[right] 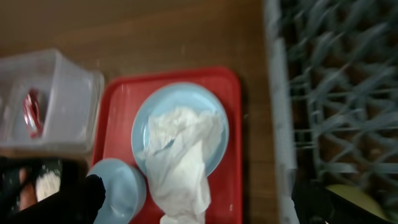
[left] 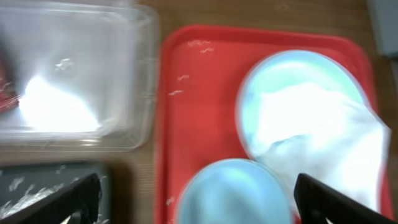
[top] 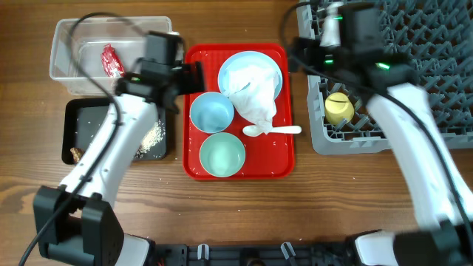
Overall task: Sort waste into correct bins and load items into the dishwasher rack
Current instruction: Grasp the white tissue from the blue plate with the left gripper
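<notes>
On the red tray (top: 284,159) a crumpled white napkin (top: 255,94) lies on the light-blue plate (top: 251,66). A light-blue bowl (top: 211,112), a pale-green bowl (top: 222,155) and a white spoon (top: 275,131) sit beside it. The yellow cup (top: 338,108) stands in the grey dishwasher rack (top: 421,52). A red wrapper (top: 112,60) lies in the clear tub (top: 70,44). Rice (top: 153,139) and a brown lump (top: 76,154) are in the black tray (top: 81,118). My left gripper (left: 196,202) hangs open over the red tray's left edge. My right gripper (right: 205,205) is open by the rack's left edge.
The rack's near wall (right: 277,118) runs close along the red tray's right side. The clear tub (left: 74,81) and the black tray (left: 37,186) lie just left of the red tray (left: 199,93). Bare wooden table shows at the front.
</notes>
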